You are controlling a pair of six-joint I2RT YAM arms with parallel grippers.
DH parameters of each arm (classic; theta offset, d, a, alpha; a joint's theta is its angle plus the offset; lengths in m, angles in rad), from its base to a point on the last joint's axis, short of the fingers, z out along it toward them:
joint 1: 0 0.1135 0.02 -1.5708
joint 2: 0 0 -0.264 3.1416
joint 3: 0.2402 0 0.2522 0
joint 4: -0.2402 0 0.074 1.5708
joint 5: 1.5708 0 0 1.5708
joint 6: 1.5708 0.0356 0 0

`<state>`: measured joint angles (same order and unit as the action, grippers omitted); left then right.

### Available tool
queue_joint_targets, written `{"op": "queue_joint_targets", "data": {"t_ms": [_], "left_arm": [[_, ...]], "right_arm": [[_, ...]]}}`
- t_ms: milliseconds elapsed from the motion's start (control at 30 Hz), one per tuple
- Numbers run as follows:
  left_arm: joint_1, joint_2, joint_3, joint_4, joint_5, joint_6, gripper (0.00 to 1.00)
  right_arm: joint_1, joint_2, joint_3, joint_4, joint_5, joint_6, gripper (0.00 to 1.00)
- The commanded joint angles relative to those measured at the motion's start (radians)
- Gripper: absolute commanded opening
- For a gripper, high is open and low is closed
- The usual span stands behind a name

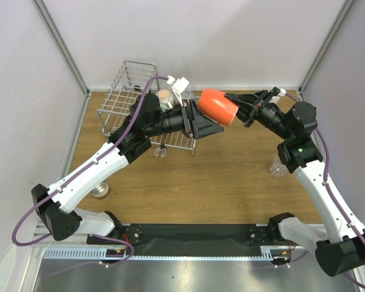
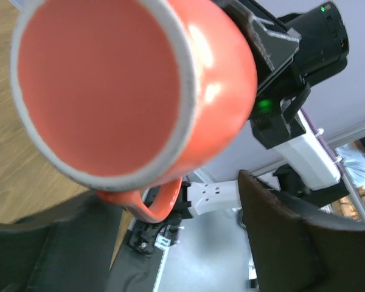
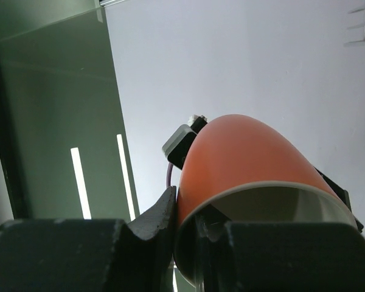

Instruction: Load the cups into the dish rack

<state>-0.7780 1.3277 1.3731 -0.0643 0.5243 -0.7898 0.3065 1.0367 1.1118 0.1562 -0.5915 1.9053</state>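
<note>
Your orange-red mug [image 1: 218,105] lies on its side in the air, its long axis roughly level and running left to right between the two grippers. It hangs above the far part of the tabletop [image 1: 219,176], just beside the right end of the dish rack [image 1: 125,97].

The end turned towards your left arm is a flat salmon disc ringed in pale grey. The end in your right gripper [image 1: 240,109] looks hollow, with a grey rim. The body is glossy and rounded. In the left wrist view the handle [image 2: 151,204] loops from its lower side.

Your right gripper is clamped on the mug's wall at that hollow end, with one finger [image 3: 161,222] outside the rim. Your left gripper [image 1: 207,123] stands spread wide just under and beside the mug; you cannot tell whether it touches.

Your left arm stretches diagonally from the near left, over the rack's near right corner. Your right arm rises along the right side, bends at the far right and turns back left.
</note>
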Motion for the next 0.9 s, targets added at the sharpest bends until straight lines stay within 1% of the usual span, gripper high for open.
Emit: {"op": "queue_joint_targets", "data": {"t_ms": [0, 33, 67, 133, 167, 233, 333, 367, 400, 433, 467, 500, 533, 567, 600, 633, 667, 700, 733, 800, 833, 867], "left_arm": [[-0.012, 0.007, 0.043, 0.054, -0.023, -0.009, 0.72], [-0.012, 0.01, 0.041, 0.054, -0.023, -0.012, 0.65], [-0.013, 0.011, 0.04, 0.061, -0.02, -0.02, 0.51], [-0.014, 0.01, 0.04, 0.057, -0.027, -0.02, 0.35], [-0.015, 0.008, 0.043, 0.047, -0.035, -0.014, 0.19], [-0.017, 0.002, 0.047, 0.003, -0.055, 0.0, 0.01], [-0.017, -0.024, 0.05, -0.06, -0.122, 0.056, 0.0], [-0.015, -0.039, 0.055, -0.083, -0.15, 0.07, 0.0], [-0.017, -0.045, 0.058, -0.104, -0.171, 0.084, 0.0], [-0.017, -0.05, 0.073, -0.153, -0.219, 0.099, 0.0], [-0.017, -0.053, 0.087, -0.19, -0.249, 0.139, 0.0], [-0.015, -0.056, 0.102, -0.227, -0.283, 0.161, 0.0], [-0.014, -0.056, 0.136, -0.299, -0.344, 0.206, 0.0], [-0.014, -0.058, 0.155, -0.337, -0.381, 0.228, 0.0], [-0.014, -0.056, 0.171, -0.379, -0.411, 0.248, 0.0], [-0.014, -0.056, 0.2, -0.431, -0.465, 0.279, 0.0], [-0.009, -0.058, 0.21, -0.452, -0.486, 0.291, 0.0], [-0.009, -0.064, 0.219, -0.465, -0.503, 0.305, 0.0], [-0.009, -0.067, 0.224, -0.498, -0.559, 0.326, 0.0], [-0.007, -0.067, 0.242, -0.538, -0.618, 0.343, 0.0], [-0.009, -0.062, 0.25, -0.567, -0.679, 0.366, 0.0], [-0.009, -0.053, 0.259, -0.616, -0.719, 0.377, 0.0]], "right_arm": [[0.009, -0.023, 0.01, 0.164, 0.015, 0.064, 0.0], [0.013, -0.021, 0.005, 0.17, 0.015, 0.07, 0.0], [0.014, -0.021, 0.002, 0.18, 0.015, 0.075, 0.0], [0.017, -0.02, -0.001, 0.184, 0.012, 0.078, 0.0], [0.016, -0.02, -0.003, 0.183, 0.009, 0.077, 0.0], [0.016, -0.02, -0.006, 0.183, 0.006, 0.077, 0.0], [0.016, -0.023, -0.004, 0.168, -0.004, 0.049, 0.0], [0.014, -0.024, -0.003, 0.129, -0.016, 0.016, 0.07], [0.014, -0.026, 0.0, 0.102, -0.024, -0.006, 0.18], [0.01, -0.03, 0.011, 0.064, -0.034, -0.032, 0.4], [0.006, -0.035, 0.02, -0.042, -0.057, -0.072, 0.48], [0.0, -0.038, 0.034, -0.117, -0.073, -0.162, 0.62], [-0.013, -0.038, 0.072, -0.206, -0.091, -0.225, 0.66], [-0.021, -0.038, 0.092, -0.369, -0.094, -0.28, 0.68], [-0.03, -0.038, 0.118, -0.453, -0.094, -0.401, 0.78], [-0.043, -0.038, 0.138, -0.525, -0.088, -0.451, 0.81], [-0.065, -0.038, 0.166, -0.641, -0.09, -0.492, 0.82], [-0.081, -0.043, 0.171, -0.69, -0.096, -0.538, 0.83], [-0.107, -0.046, 0.174, -0.769, -0.1, -0.614, 0.83], [-0.138, -0.056, 0.174, -0.855, -0.097, -0.696, 0.84], [-0.15, -0.066, 0.174, -0.938, -0.081, -0.782, 0.84], [-0.177, -0.067, 0.183, -0.978, -0.071, -0.822, 0.83]]}}
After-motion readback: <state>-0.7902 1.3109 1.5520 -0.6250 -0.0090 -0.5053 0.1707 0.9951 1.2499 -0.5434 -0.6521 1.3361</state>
